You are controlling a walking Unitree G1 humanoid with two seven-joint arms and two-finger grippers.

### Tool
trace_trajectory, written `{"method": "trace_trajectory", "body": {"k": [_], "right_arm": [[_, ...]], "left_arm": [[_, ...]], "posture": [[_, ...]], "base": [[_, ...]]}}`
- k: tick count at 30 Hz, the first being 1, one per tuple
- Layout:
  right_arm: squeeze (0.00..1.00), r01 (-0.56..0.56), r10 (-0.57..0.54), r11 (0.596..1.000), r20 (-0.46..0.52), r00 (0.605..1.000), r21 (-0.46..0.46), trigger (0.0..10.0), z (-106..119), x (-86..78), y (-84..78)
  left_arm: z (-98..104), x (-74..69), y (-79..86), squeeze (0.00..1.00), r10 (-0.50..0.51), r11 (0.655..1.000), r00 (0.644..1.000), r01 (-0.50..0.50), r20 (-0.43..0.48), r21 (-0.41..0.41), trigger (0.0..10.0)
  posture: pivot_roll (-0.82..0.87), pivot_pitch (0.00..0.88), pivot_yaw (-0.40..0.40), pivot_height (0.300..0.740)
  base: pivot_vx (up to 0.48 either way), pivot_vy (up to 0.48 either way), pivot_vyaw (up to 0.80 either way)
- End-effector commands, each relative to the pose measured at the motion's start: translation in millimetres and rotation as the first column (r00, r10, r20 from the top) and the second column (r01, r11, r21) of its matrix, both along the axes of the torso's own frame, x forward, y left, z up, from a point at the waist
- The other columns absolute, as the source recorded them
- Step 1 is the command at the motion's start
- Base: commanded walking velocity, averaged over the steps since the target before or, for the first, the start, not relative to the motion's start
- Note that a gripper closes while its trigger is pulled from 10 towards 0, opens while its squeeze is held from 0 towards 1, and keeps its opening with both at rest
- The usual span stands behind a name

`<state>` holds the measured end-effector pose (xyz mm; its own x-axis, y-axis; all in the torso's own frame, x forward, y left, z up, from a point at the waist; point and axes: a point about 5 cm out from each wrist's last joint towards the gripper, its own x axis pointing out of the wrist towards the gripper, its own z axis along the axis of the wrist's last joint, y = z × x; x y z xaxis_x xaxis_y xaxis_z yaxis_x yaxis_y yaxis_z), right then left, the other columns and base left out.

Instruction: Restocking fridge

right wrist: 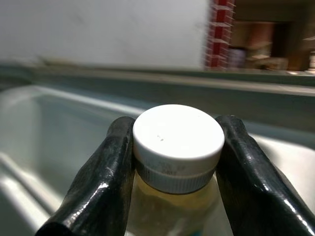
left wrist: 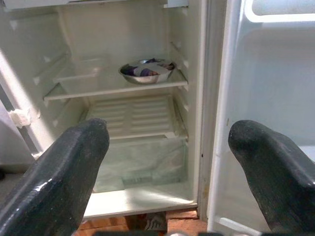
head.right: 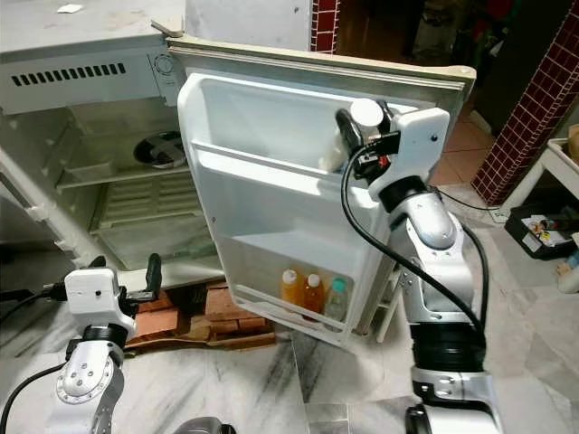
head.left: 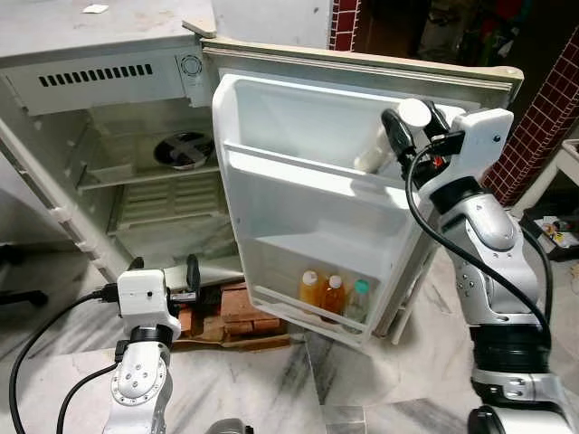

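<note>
We see open room across the fridge door's [head.left: 298,217] middle shelf; three bottles [head.left: 333,296] crowd its bottom rack's right end.

Looks like somebody's home, kitchen corner or back room. Old white fridge [head.left: 136,136] standing open on a marble floor [head.left: 298,380], propped on bricks [head.left: 240,312] (very DIY), red-tiled wall [head.left: 543,117] on the right, cluttered dark room at the far side.

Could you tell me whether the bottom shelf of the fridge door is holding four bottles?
No, the bottom door shelf holds three bottles, two orange and one with a green cap.
</note>
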<state>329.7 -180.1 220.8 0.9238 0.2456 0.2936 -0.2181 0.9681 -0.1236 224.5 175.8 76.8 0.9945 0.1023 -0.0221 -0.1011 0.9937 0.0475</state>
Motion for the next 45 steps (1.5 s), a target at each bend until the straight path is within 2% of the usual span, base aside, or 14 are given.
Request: {"method": "trace_trajectory", "body": {"k": [1,8,9,13,17,18,19,26,33,40,42,43,44,45], "right_arm": [[0.00,0.103,-0.102,0.995,0.038,0.994,-0.017,10.0,9,2.3,-15.0],[0.00,0.210,-0.203,0.964,0.062,0.977,-0.162,10.0,13,9.1,-18.6],[0.00,0.189,-0.181,0.971,0.063,0.981,-0.146,10.0,14,10.0,-14.6],[0.00,0.164,-0.155,0.967,0.059,0.986,-0.195,10.0,17,17.1,-3.8],[0.00,0.134,-0.127,0.971,0.046,0.991,-0.197,10.0,17,21.7,3.8],[0.80,0.122,-0.116,0.974,0.041,0.992,-0.188,10.0,17,23.7,7.0],[1.00,0.115,-0.109,0.976,0.041,0.993,-0.185,10.0,17,24.7,9.2],[1.00,0.119,-0.106,0.973,0.075,0.992,-0.199,10.0,21,27.1,14.4],[1.00,0.219,-0.183,0.963,0.214,0.960,-0.160,10.0,43,27.1,7.3],[1.00,0.245,-0.201,0.962,0.295,0.934,-0.118,10.0,55,23.6,3.4],[1.00,0.272,-0.220,0.955,0.339,0.915,-0.116,10.0,59,20.3,1.1],[1.00,0.355,-0.292,0.929,0.381,0.877,-0.104,10.0,60,15.3,-9.0],[1.00,0.355,-0.292,0.929,0.381,0.877,-0.104,10.0,60,15.3,-9.0],[1.00,0.411,-0.358,0.908,0.368,0.858,-0.075,10.0,57,13.4,-21.4]], "left_arm": [[-2,0.1,0.8,0.00,-0.004,1.000,1.000,0.004,-0.011,0.016,10.0],[-3,2.7,-3.2,0.00,-0.012,1.000,1.000,0.012,-0.015,0.014,10.0],[-3,3.2,-3.1,0.00,-0.012,1.000,1.000,0.012,-0.014,0.014,10.0],[-4,3.2,-2.2,0.00,-0.010,1.000,1.000,0.010,-0.017,0.016,10.0],[-4,2.9,-2.4,0.00,-0.006,1.000,1.000,0.007,-0.019,0.018,10.0],[-4,2.9,-2.4,0.00,-0.004,1.000,1.000,0.005,-0.019,0.017,10.0],[-5,2.5,-2.6,0.00,-0.003,1.000,1.000,0.003,-0.020,0.017,10.0],[-5,2.4,-2.5,0.00,0.003,1.000,1.000,-0.002,-0.022,0.017,10.0],[-5,3.4,-2.4,0.00,0.000,1.000,1.000,0.000,-0.023,0.020,10.0],[-5,4.3,-2.1,0.00,-0.003,1.000,1.000,0.003,-0.022,0.021,10.0],[-5,4.3,-2.5,0.00,0.002,1.000,1.000,-0.001,-0.023,0.021,10.0],[-6,4.4,-3.1,0.00,0.010,1.000,1.000,-0.009,-0.029,0.022,10.0],[-6,4.4,-3.1,0.00,0.010,1.000,1.000,-0.009,-0.029,0.022,10.0],[-6,4.3,-3.0,0.00,0.013,1.000,0.999,-0.013,-0.029,0.024,10.0]], "posture": [[-0.01,0.025,0.044,0.740],[-0.01,0.026,0.042,0.740],[-0.01,0.026,0.042,0.740],[-0.01,0.025,0.036,0.740],[-0.01,0.025,0.032,0.740],[-0.01,0.025,0.032,0.740],[0.00,0.026,0.029,0.740],[0.00,0.028,0.028,0.740],[0.00,0.027,0.031,0.740],[0.00,0.025,0.034,0.740],[0.00,0.023,0.034,0.740],[0.00,0.023,0.032,0.740],[0.00,0.023,0.032,0.740],[0.00,0.024,0.033,0.740]], "base": [[0.000,0.000,0.00],[0.000,0.000,0.00],[0.000,0.000,0.00],[0.000,0.000,0.00],[0.000,0.000,0.00],[0.000,0.000,0.00],[0.000,0.000,0.00],[0.000,0.000,0.00],[0.000,0.000,0.00],[0.000,0.000,0.00],[0.000,0.000,0.00],[0.000,0.000,0.00],[0.000,0.000,0.00],[0.000,0.000,0.00]]}}
